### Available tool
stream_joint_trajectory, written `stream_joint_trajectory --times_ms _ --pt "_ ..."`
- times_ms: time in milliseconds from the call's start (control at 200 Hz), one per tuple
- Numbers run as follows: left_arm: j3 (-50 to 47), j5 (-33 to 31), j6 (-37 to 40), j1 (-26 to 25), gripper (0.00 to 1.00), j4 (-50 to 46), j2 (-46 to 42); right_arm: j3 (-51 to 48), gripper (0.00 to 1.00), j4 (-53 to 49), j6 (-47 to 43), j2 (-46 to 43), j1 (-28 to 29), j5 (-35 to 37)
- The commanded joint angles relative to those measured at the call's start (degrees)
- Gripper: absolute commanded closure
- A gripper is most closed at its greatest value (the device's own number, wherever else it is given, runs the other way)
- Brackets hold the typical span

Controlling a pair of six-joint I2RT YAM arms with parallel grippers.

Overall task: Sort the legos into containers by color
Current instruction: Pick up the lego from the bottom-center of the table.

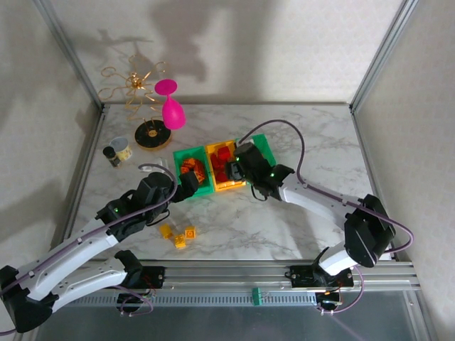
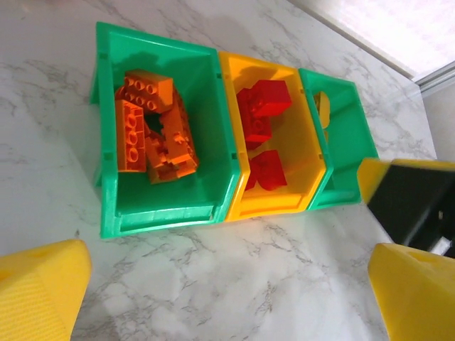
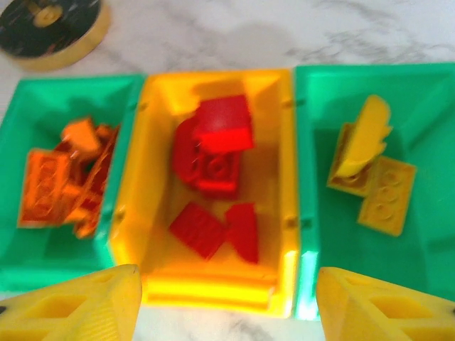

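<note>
Hovering above bins (image 2: pixel 163 213) with left fingers (image 2: pixel 43 291) and right fingers (image 3: pixel 78 305) released, empty; best centring squarely over one loose yellow brick (image 1: pixel 180 241) before closing.

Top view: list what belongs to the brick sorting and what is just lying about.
Belongs: left green bin with orange bricks; yellow bin with red bricks; right green bin with yellow bricks; loose yellow bricks on the table.
Lying about: small jar; pink goblet; gold wire ornament; black disc.
</note>
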Motion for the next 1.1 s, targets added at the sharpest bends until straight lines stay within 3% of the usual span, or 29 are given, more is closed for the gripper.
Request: stream_joint_trajectory --times_ms 0,270,436,676,1096 --pt "-1.26 -1.68 -2.59 0.49 0.00 -4.86 -1.96 -2.69 0.32 -1.15 -1.41 -2.00 4.04 -0.90" --pt "-2.01 -3.22 -7.57 0.49 0.00 -11.49 -5.73 -9.25 0.22 4.14 -2.05 -1.91 15.56 -5.65" --pt "-3.11 -4.91 -10.05 0.49 0.00 -13.81 -8.31 -12.57 0.21 11.54 -2.46 1.20 20.87 -10.49" --pt "-3.18 -6.76 -12.45 0.51 0.00 -16.63 -9.50 -10.01 0.20 14.94 -0.03 9.34 25.63 -8.39" --pt "-3.18 -9.06 -14.54 0.45 0.00 -18.22 -11.81 -2.93 0.19 16.23 6.70 18.58 26.75 -7.15"
